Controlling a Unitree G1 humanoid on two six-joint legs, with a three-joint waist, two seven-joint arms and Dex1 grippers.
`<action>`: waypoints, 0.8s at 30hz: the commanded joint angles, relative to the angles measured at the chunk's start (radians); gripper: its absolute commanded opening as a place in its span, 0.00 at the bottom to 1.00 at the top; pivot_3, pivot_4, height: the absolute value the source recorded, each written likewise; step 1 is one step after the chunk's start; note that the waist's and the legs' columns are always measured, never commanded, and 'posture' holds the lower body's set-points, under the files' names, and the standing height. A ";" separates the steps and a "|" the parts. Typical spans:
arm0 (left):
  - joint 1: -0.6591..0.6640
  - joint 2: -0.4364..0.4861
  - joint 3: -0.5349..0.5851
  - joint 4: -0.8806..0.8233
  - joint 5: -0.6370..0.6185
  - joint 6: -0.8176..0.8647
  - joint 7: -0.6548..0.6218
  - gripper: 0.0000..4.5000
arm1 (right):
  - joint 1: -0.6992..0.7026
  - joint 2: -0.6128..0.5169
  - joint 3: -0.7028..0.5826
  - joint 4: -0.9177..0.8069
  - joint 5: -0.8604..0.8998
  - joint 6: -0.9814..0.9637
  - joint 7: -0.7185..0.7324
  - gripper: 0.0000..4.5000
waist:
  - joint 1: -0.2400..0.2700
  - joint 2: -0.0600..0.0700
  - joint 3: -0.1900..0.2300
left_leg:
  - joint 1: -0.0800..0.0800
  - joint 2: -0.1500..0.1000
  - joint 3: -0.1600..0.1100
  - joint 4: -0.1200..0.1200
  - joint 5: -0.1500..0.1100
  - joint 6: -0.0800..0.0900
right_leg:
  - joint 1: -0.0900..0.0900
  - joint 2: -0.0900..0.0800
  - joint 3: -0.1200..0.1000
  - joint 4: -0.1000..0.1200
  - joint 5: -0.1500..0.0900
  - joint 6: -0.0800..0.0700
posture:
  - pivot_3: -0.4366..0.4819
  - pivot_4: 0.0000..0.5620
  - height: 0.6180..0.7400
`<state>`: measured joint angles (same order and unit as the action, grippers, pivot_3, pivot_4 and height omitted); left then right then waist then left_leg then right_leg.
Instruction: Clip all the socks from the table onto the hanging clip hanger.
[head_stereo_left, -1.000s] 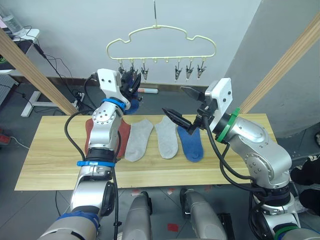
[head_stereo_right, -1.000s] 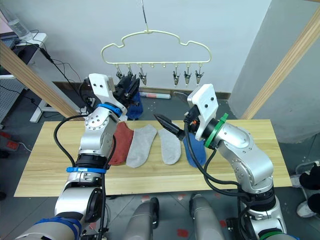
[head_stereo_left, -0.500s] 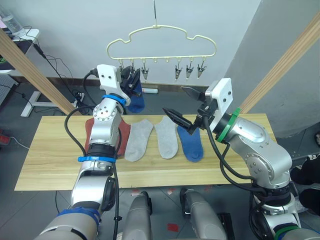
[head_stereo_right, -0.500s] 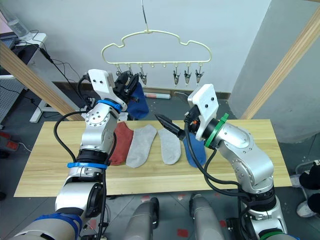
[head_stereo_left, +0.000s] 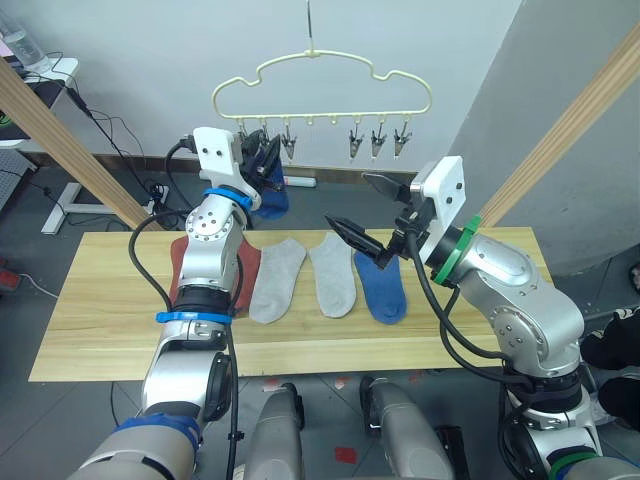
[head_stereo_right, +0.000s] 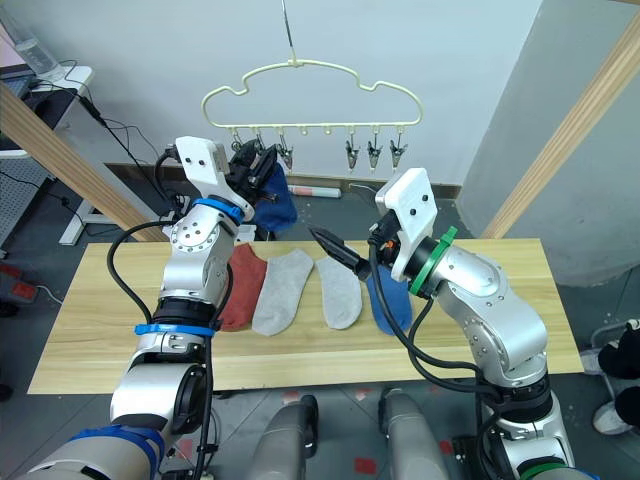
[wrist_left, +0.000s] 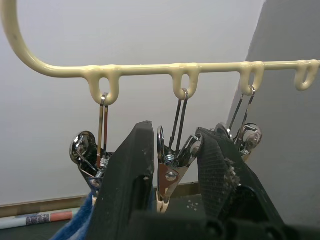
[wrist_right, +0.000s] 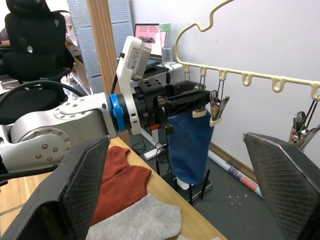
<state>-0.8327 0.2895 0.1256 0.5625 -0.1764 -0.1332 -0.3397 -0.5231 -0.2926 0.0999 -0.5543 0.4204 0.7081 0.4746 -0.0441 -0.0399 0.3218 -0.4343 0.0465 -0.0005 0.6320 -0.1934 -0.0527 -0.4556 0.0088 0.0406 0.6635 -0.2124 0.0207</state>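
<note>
Raised since a second ago, the left hand has its parted fingers around a metal clip beside the hanging soft blue knit sock, at 8 o'clock of the cream-yellow cloud-shaped wire clip hanger; the right hand stays spread above the light wooden surface. A loose bite could drop the sock.

The left gripper sat up among the clip hanger's clips at ten o'clock, its fingers flanking one metal clip, with neighbouring clips just beside each finger and a blue sock hanging below. The right gripper, spread wide, hovered at centre above the table, with open air between it and the three clips at one o'clock.
</note>
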 joint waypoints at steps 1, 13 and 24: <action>-0.021 0.005 0.017 -0.013 -0.007 -0.025 -0.005 0.25 | 0.001 -0.002 -0.003 -0.024 0.010 -0.022 0.000 1.00 | 0.000 0.000 0.000 | 0.000 0.000 0.000 0.000 0.000 0.000 | 0.000 0.000 0.000 0.000 0.000 0.000 | 0.38 0.53 1.00; 0.005 0.031 -0.002 -0.093 -0.019 0.091 -0.053 0.00 | 0.079 -0.074 0.044 0.090 -0.068 -0.065 0.039 1.00 | 0.000 0.000 0.000 | 0.000 0.000 0.000 0.000 0.000 0.000 | 0.000 0.000 0.000 0.000 0.000 0.000 | 0.40 0.53 1.00; 0.054 0.229 -0.012 -0.397 -0.172 0.698 -0.255 0.00 | -0.107 -0.079 0.176 0.743 -0.275 -0.179 0.114 1.00 | -0.024 -0.001 0.000 | 0.002 0.002 0.000 0.003 0.000 0.000 | 0.001 0.003 0.001 0.003 0.001 -0.001 | 0.43 0.53 1.00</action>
<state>-0.7846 0.4899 0.1139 0.1963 -0.3347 0.5037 -0.5700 -0.6073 -0.3891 0.2801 0.1373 0.1503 0.5656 0.5705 -0.0684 -0.0406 0.3214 -0.4326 0.0484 -0.0010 0.6349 -0.1932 -0.0525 -0.4550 0.0117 0.0412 0.6664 -0.2112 0.0200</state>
